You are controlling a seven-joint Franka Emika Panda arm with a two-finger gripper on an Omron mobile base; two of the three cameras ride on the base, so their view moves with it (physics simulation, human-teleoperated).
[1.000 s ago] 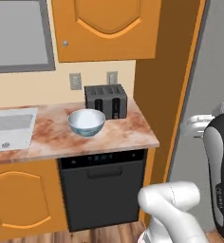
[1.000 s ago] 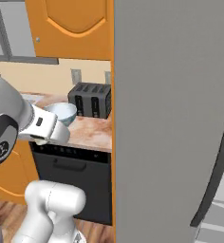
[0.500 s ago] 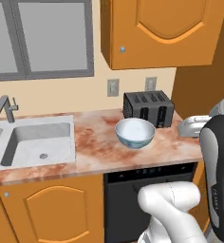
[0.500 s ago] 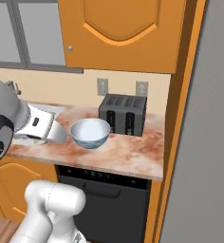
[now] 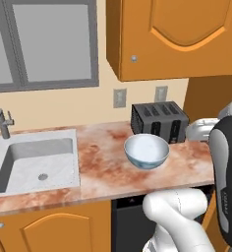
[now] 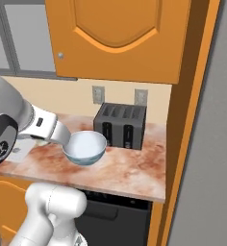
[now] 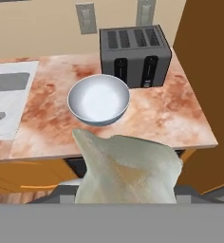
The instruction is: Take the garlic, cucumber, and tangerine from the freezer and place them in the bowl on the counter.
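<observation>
The pincer holds the garlic (image 7: 126, 171) out in front of the worktop (image 7: 166, 114); the bowl (image 7: 98, 100) sits beside the toaster (image 7: 135, 54), sink (image 5: 34, 162) further left

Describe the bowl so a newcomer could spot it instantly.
Start at the counter, the pinkish marbled worktop under the orange cupboards. Right of the sink, find the black toaster by the wall; the bowl stands just in front of it. It is the lone round, deep dish, white inside, pale blue-grey outside.
</observation>
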